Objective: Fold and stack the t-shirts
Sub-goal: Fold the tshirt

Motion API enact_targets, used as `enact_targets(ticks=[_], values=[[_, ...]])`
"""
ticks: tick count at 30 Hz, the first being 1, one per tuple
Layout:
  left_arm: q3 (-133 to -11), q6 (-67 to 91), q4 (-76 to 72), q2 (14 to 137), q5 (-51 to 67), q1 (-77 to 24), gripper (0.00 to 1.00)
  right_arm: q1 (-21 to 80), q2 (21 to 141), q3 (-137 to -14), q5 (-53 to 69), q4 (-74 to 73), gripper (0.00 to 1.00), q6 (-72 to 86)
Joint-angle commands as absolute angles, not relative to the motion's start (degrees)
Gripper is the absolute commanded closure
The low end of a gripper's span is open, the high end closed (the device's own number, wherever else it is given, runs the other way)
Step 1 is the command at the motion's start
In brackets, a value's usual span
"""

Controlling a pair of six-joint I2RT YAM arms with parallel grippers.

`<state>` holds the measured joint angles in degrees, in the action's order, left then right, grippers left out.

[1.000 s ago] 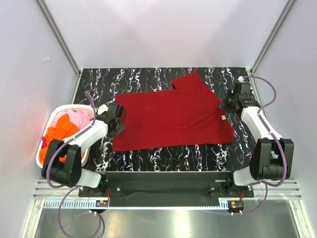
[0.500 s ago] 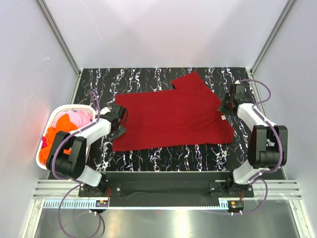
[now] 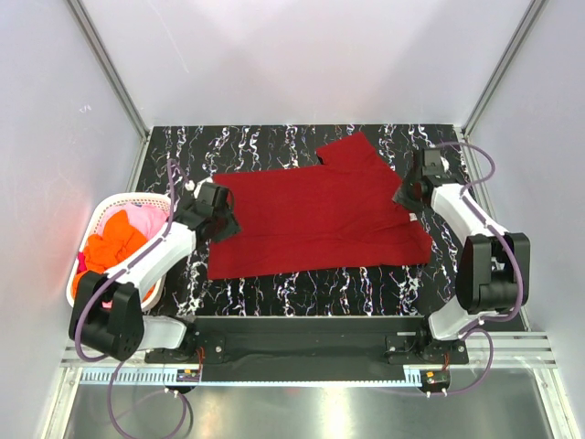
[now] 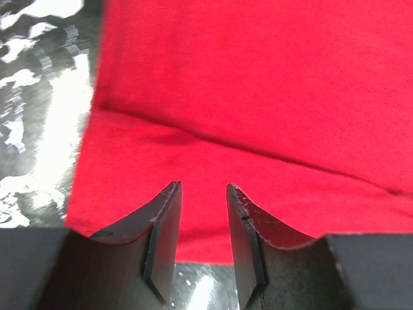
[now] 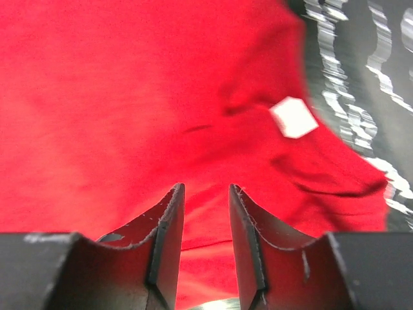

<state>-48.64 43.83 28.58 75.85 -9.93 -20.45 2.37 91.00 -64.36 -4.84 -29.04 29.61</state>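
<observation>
Now lets go on the right — right gripper (image 5: pixel 205 188) parted and empty above the dark red t-shirt (image 3: pixel 315 219), spread flat at centre frame on the table (image 3: pixel 302 293). Brings left gripper (image 4: pixel 202 186), likewise open, over its left edge — probably readying another fold.

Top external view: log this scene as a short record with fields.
on table: dark red t-shirt, spread out flat
at left: white basket holding orange t-shirt and pink t-shirt
left end effector: open, empty, over the red shirt's left edge
right end effector: open, empty, over the shirt's right side near its white tag
folded stack: none visible
</observation>
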Motion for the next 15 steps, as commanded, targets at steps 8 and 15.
enact_targets(ticks=[8,15], values=[[-52.0,29.7,23.7,74.3,21.9,-20.4,0.56,9.8,101.2,-76.3,-6.6,-33.7,0.53,23.8],[-51.4,27.4,23.9,74.4,22.7,-20.5,0.55,12.2,108.5,-81.7,-0.9,-35.2,0.53,15.6]])
